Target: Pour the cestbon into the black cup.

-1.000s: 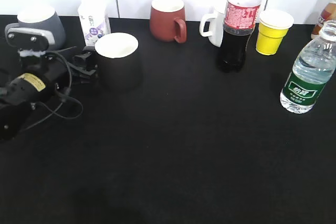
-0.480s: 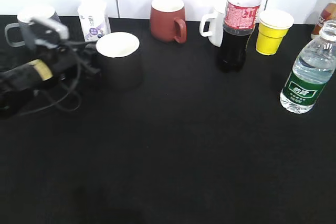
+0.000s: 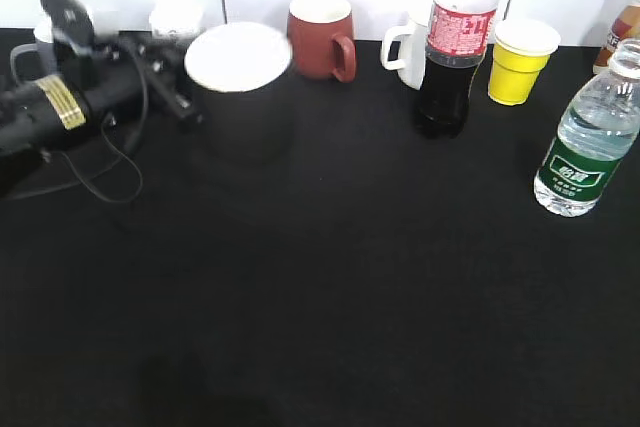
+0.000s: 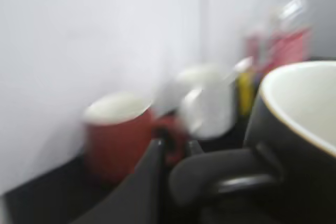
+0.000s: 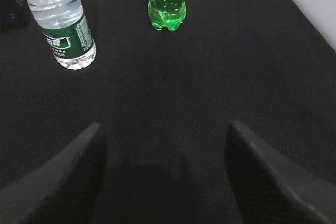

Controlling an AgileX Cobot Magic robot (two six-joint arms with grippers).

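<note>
The black cup [image 3: 245, 112], white inside, hangs lifted above the table at the back left. My left gripper [image 3: 176, 87] is shut on its handle. In the blurred left wrist view the cup [image 4: 299, 135] fills the right side, and its handle [image 4: 220, 179] sits between my left gripper's [image 4: 176, 156] jaws. The cestbon [image 3: 588, 137], a clear bottle with a green label, stands upright at the right edge. It also shows in the right wrist view [image 5: 60, 24], upper left. My right gripper [image 5: 165, 129] is open and empty over the black table, well short of the bottle.
Along the back stand a brick-red mug [image 3: 320, 37], a white mug [image 3: 403, 47], a dark cola bottle [image 3: 452, 62] and a yellow cup [image 3: 520, 59]. A green soda bottle [image 5: 166, 1] stands beyond the cestbon. The left arm's cables [image 3: 95, 172] loop in the air.
My left gripper has risen and carried the black cup up off the table and slightly right. The cestbon and the other things have not moved.
</note>
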